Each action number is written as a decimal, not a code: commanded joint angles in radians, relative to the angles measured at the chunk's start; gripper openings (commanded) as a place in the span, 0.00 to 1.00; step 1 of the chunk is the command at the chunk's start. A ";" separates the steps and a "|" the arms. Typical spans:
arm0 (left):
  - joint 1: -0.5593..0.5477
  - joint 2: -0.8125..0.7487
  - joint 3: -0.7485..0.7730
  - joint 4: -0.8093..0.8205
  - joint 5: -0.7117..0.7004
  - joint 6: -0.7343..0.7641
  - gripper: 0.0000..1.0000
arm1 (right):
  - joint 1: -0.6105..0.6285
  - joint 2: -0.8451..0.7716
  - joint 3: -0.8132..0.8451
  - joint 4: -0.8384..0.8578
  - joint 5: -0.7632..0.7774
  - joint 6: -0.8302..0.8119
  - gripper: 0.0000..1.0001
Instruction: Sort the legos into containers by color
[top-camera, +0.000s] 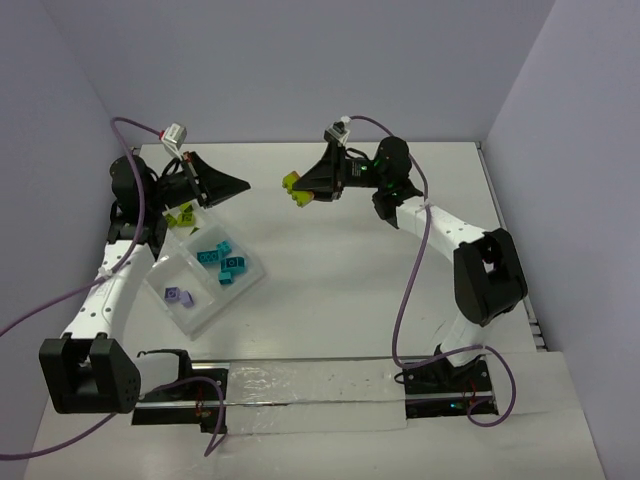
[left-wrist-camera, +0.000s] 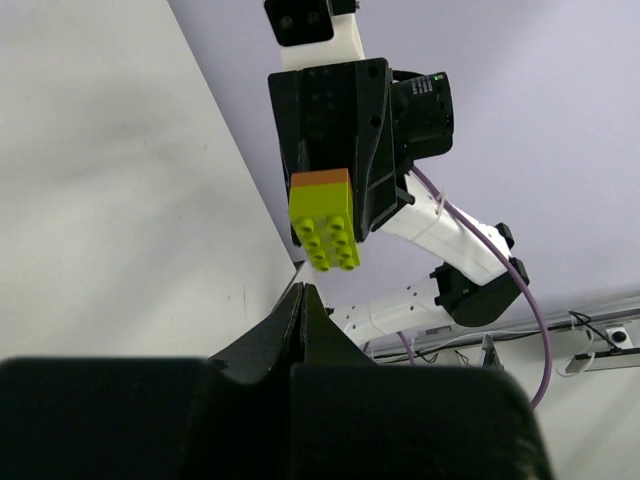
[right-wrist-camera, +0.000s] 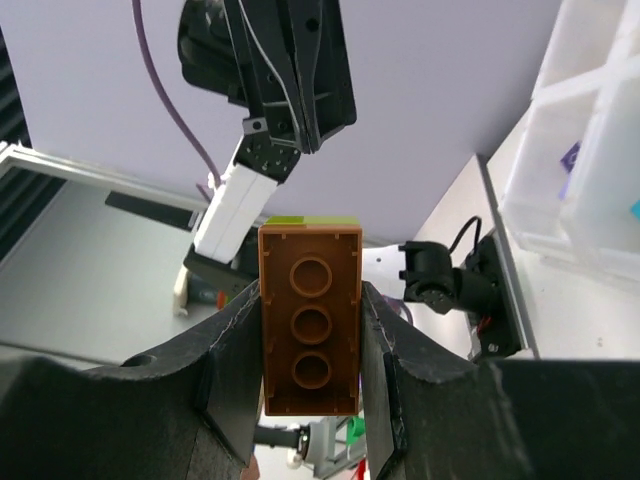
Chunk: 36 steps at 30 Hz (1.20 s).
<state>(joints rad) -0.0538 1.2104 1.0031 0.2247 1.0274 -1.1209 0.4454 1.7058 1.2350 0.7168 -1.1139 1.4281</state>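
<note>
Top external view: my right gripper (top-camera: 308, 190) is clamped on the orange-and-lime stack (top-camera: 293, 185), raised above the table (top-camera: 330, 260) and turned toward my left gripper (top-camera: 240, 186). That one is pinched closed on nothing. I judge this is for pulling the bricks apart. The gap between the grippers is free. The tray (top-camera: 215, 308), below the left gripper, holds lime bricks (top-camera: 182, 214), teal bricks (top-camera: 222, 257) and purple bricks (top-camera: 178, 295), each colour in its own compartment.

Tray (right-wrist-camera: 545, 185) cut off at right edge; lime brick (right-wrist-camera: 310, 219) mostly hidden behind orange brick (right-wrist-camera: 310, 330)

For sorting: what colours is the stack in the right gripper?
Orange and lime green stack; clearest in the left wrist view.
</note>
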 joint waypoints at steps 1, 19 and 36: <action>0.005 -0.011 0.036 0.012 -0.007 0.027 0.00 | -0.002 -0.020 0.001 -0.020 -0.032 -0.036 0.00; -0.079 0.110 0.152 -0.146 0.002 0.098 0.99 | -0.007 0.013 0.225 -0.722 0.011 -0.509 0.00; -0.196 0.212 0.133 0.130 0.016 -0.058 0.71 | -0.002 -0.013 0.158 -0.443 -0.063 -0.342 0.00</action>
<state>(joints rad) -0.2386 1.4087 1.1187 0.2097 1.0097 -1.1168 0.4389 1.7107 1.3967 0.1884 -1.1436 1.0590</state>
